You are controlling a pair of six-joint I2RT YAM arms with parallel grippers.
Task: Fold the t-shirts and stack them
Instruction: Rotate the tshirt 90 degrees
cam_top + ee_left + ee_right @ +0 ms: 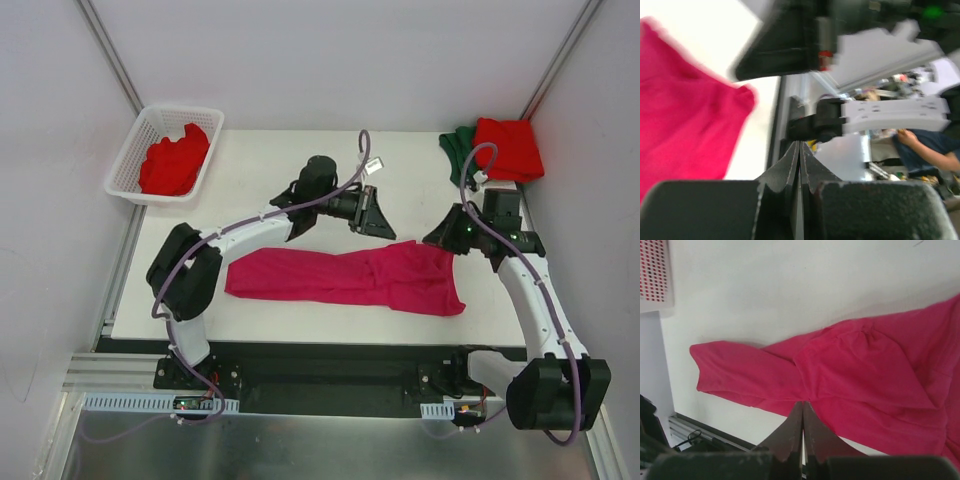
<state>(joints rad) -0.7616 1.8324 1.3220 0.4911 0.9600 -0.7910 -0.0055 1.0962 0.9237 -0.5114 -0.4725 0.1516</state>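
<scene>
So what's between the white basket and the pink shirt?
In the top view, only the left arm crosses above the bare table between the basket and the pink shirt.

no readable text, no readable labels, no numbers anywhere

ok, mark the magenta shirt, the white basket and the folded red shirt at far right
magenta-pink t-shirt (345,278): top external view, middle of the cloth.
white lattice basket (127,155): top external view, its left wall.
folded red t-shirt (508,148): top external view, its upper face.
</scene>
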